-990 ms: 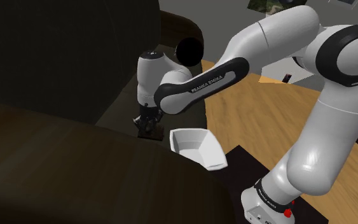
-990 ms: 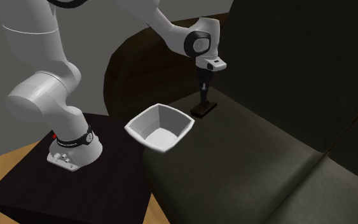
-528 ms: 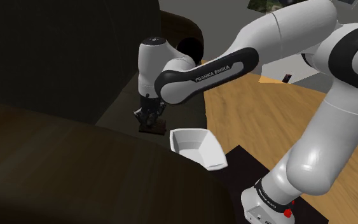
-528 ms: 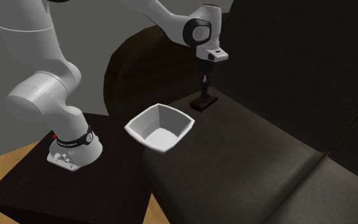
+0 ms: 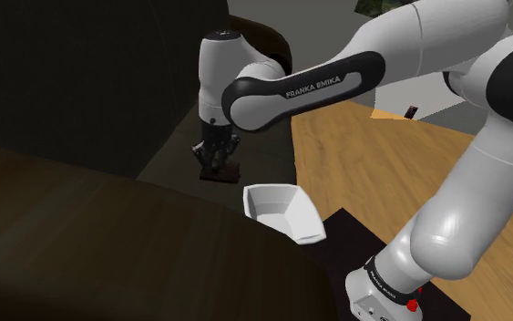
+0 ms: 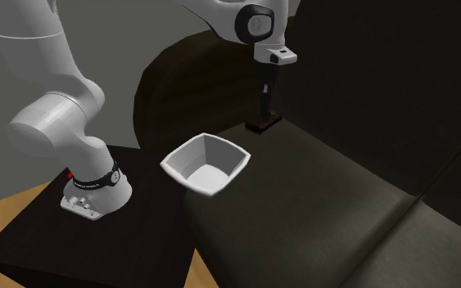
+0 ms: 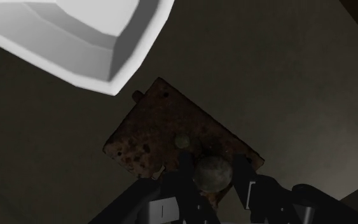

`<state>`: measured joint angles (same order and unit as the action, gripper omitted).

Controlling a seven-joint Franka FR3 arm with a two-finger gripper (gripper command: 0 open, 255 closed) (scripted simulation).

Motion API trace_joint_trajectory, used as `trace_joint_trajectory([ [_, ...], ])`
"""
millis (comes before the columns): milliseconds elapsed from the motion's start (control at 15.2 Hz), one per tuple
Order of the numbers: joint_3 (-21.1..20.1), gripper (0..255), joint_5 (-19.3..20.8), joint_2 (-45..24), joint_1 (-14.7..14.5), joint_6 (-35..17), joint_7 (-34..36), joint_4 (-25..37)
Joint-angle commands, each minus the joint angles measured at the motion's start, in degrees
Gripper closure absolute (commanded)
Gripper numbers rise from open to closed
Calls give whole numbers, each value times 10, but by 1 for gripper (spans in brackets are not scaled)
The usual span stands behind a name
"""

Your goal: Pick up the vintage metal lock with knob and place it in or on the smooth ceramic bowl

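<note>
Clamping rusty lock by its knob, black tool hangs over dark sofa seat; white bowl nr, apart from lock.

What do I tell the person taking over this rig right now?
Gripper: shut on the rusty lock, clasping its knob.
Lock: hanging from the gripper, seemingly just off the dark sofa seat, beside the white bowl.
Done: grasp and a small lift.
Left: carry the lock over the bowl, lower it, open.
</note>
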<state>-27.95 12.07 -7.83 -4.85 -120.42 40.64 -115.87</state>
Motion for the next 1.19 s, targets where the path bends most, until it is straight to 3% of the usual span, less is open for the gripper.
trace_joint_trajectory([
  [0,-1,255,-7,9,1,14,-6,6],
  [66,-1,255,-7,10,1,15,-6,7],
  [528,17,255,-96,186,17,-13,-88,-170],
  [1122,88,255,-166,432,-16,25,-189,-365],
])
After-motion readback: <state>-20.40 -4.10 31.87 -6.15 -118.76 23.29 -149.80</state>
